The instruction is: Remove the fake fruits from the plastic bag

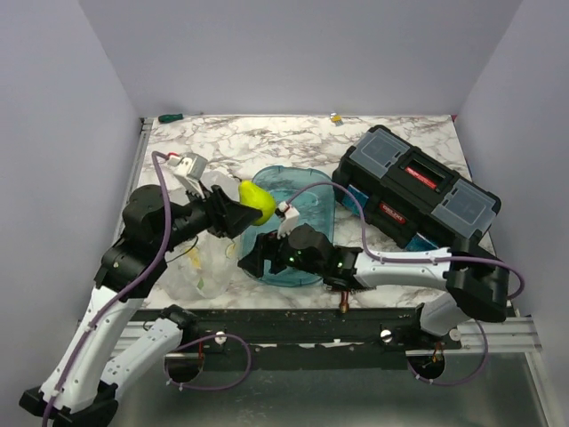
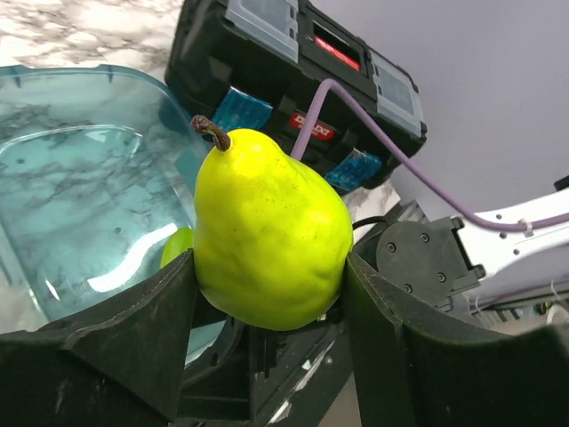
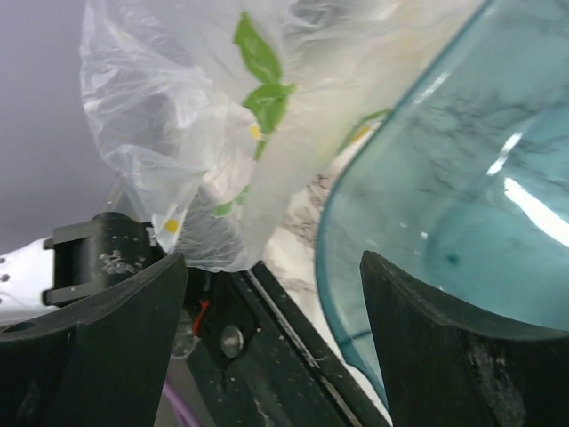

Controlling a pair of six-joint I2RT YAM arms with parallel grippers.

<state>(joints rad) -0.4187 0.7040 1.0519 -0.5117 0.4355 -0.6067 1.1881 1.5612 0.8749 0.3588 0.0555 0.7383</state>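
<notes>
Yellow-green and glossy, the pear (image 2: 267,231) is pinched at its fat lower half by my left gripper (image 1: 238,212), stem up, and held in the air over the left rim of the teal tray (image 1: 277,169). I judge I am carrying it that way so it can be set down in the tray, out of the plastic bag (image 1: 200,271). The bag lies crumpled on the desk's near-left part, just left of the tray. My right gripper (image 3: 267,267) is spread wide with nothing between its fingers, low at the tray's near-left corner and facing the bag, probably to reach or steady it. Green leaf prints and yellow flecks show through the film, but I cannot tell which fruits are inside. A sliver of light green shows by my left finger; what it is, I cannot say. A black toolbox (image 1: 418,187) fills the desk's right side, touching the tray's far-right corner. My right arm's purple cable (image 1: 342,191) arcs over that end, so the tray's left half looks the freer place.
</notes>
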